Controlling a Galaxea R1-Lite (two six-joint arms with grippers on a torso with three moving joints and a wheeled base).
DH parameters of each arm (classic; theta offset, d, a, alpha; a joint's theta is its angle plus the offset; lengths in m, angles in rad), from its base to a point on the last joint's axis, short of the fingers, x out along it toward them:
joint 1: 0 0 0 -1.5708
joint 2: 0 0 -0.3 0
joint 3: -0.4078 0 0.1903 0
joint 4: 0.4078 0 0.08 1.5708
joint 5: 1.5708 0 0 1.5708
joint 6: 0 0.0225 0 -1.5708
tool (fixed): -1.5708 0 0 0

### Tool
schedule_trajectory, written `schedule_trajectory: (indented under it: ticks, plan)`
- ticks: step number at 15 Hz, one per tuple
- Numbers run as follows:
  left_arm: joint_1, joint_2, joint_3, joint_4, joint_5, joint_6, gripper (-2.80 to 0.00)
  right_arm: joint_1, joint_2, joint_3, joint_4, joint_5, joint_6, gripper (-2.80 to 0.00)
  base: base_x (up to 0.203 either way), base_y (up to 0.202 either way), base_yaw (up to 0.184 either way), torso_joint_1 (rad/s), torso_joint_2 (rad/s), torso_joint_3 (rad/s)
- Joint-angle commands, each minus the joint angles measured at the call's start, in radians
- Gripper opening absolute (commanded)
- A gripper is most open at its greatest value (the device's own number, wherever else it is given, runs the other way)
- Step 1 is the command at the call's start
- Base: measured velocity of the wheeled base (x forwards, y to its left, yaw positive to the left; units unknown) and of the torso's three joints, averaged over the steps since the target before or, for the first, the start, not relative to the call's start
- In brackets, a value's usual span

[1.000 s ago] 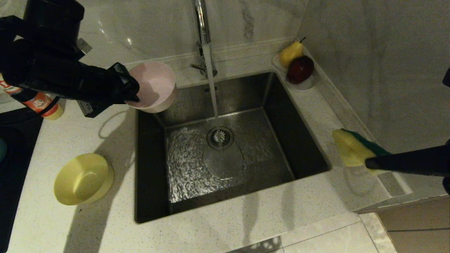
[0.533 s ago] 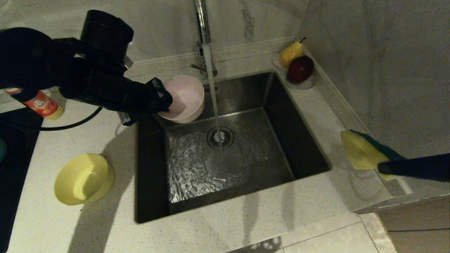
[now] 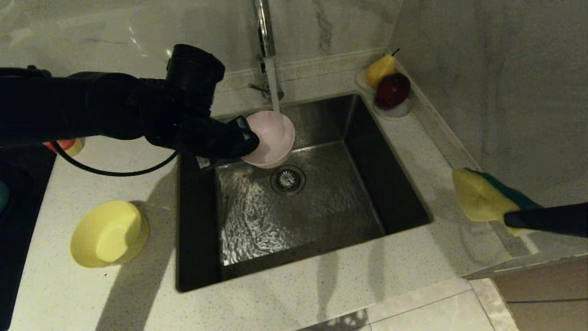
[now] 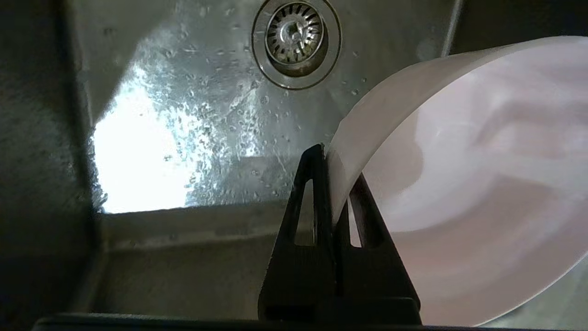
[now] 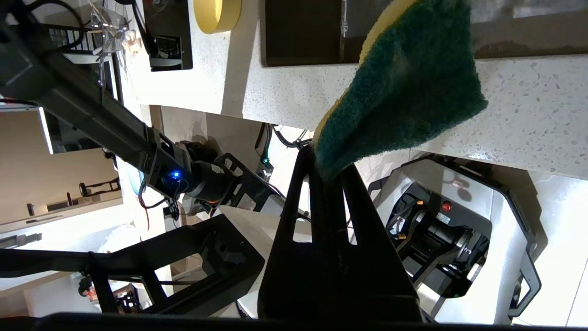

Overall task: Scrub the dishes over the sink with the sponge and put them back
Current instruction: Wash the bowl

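My left gripper (image 3: 250,138) is shut on the rim of the pale pink bowl (image 3: 271,138) and holds it over the steel sink (image 3: 197,220), under the running tap (image 3: 262,27), just behind the drain (image 3: 287,179). In the left wrist view the bowl (image 4: 468,174) is pinched by its wall between the two black fingers (image 4: 317,184). My right gripper (image 5: 328,172) is shut on the sponge (image 3: 482,200), held above the counter right of the sink; its green face (image 5: 409,87) shows in the right wrist view. A yellow bowl (image 3: 108,234) sits on the counter to the left.
A pear (image 3: 380,69) and a red apple (image 3: 392,90) rest on white saucers at the sink's back right corner. A red and yellow bottle (image 3: 69,145) stands behind my left arm. A dark cooktop (image 3: 14,220) borders the counter's left side. Water runs across the sink floor.
My left arm has swung right, carrying the pink bowl from the sink's back left corner to under the water stream. The right gripper with the sponge has shifted slightly to the right.
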Motion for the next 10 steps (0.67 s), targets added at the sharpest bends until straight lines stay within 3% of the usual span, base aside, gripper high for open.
schedule_trajectory:
  ticks: [1,10]
  plan:
    - [-0.004,0.025,0.0,-0.007,0.003,-0.005,-2.8,0.0,-0.001,0.0,0.002,0.002,0.003,-2.8,0.0,0.0,0.0,0.0,0.0,0.0]
    - [-0.019,0.028,0.009,-0.013,0.005,-0.005,-2.8,0.0,-0.002,-0.003,0.002,0.004,0.002,-2.8,0.0,0.0,0.0,0.0,0.0,0.0]
